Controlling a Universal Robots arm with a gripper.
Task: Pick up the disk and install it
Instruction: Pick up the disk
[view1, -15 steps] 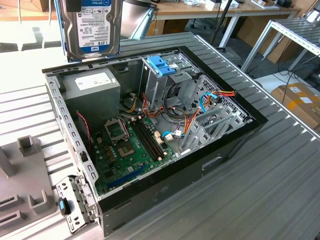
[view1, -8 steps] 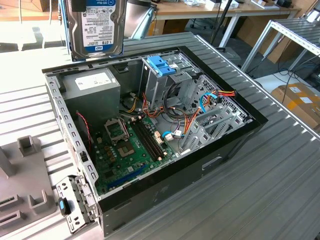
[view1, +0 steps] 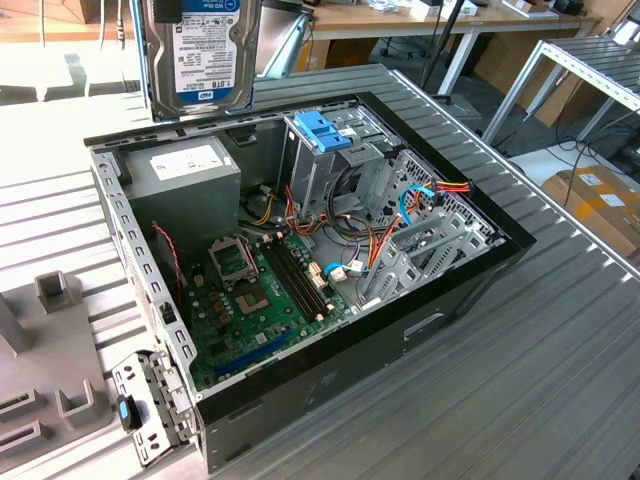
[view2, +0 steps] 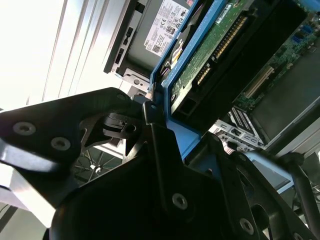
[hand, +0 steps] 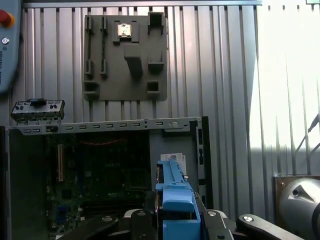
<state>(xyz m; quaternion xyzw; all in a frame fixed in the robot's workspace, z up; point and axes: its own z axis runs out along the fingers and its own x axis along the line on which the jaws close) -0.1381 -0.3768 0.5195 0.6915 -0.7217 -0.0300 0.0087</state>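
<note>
Pincer (hand: 177, 219) grasps the disk (view1: 200, 50) above ribbed metal table (view1: 560, 380); desks (view1: 400, 18) behind.

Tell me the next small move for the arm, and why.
Probably shift the disk sideways toward the exterior view's right, over the drive cage. The gripper is clamped on its blue rails, and it appears to hang above the power supply, not the cage.
</note>
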